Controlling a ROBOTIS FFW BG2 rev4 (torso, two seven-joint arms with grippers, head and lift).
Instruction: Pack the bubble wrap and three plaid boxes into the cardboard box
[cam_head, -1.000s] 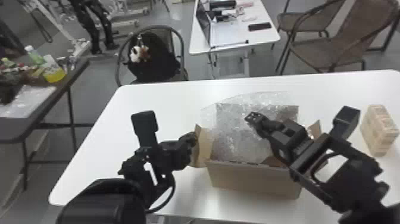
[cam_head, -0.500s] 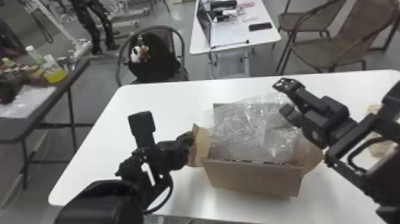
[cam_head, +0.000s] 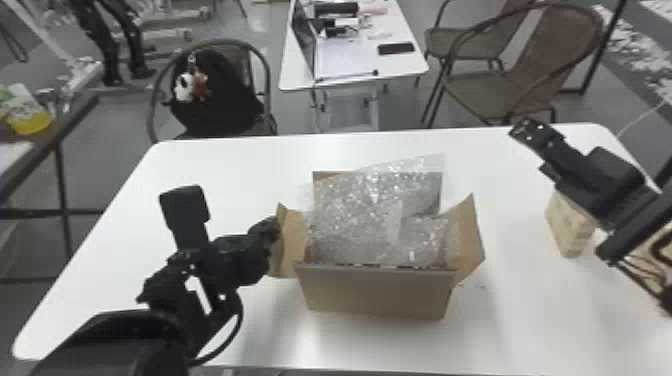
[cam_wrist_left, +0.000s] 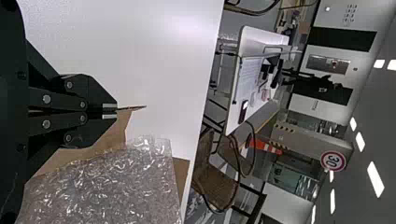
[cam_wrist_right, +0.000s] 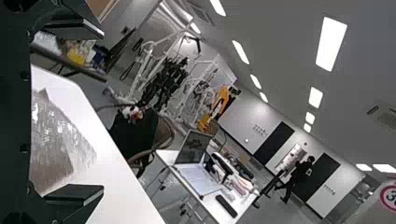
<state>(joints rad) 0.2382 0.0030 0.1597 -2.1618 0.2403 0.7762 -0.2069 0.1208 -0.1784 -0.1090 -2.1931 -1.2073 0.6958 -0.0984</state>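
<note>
White table (cam_head: 530, 320), cardboard box (cam_head: 375, 295) mid-table, flaps out. Bubble wrap (cam_head: 350, 215) heaped in box, one edge sticking up past the far side. Tan plaid boxes (cam_head: 568, 230) toward right end of table, right arm (cam_head: 625, 200) across them, in the way. Left gripper (cam_head: 274, 227) at left flap (cam_head: 292, 240), fingers pressed together, pinching the flap's edge. Right gripper (cam_head: 529, 151) over right part of table, fingers spread wide, nothing between. Right flap (cam_head: 467, 245) leans outward.

Room: grey floor. Far side, chair with black bag (cam_head: 215, 95), panda charm (cam_head: 184, 87) on it. Far middle, small white desk (cam_head: 350, 62): laptop (cam_head: 304, 40), phone (cam_head: 395, 48). Far right, woven chairs (cam_head: 540, 55). Left, dark side table (cam_head: 55, 135), yellow-bottomed pouch (cam_head: 27, 115).

Hard to make out: box inside, wrap covers most of it. Plaid boxes partly behind right arm, can't count them. Left arm (cam_head: 165, 300) cut off at near edge, right arm at right edge. Desk clutter too small to name.
</note>
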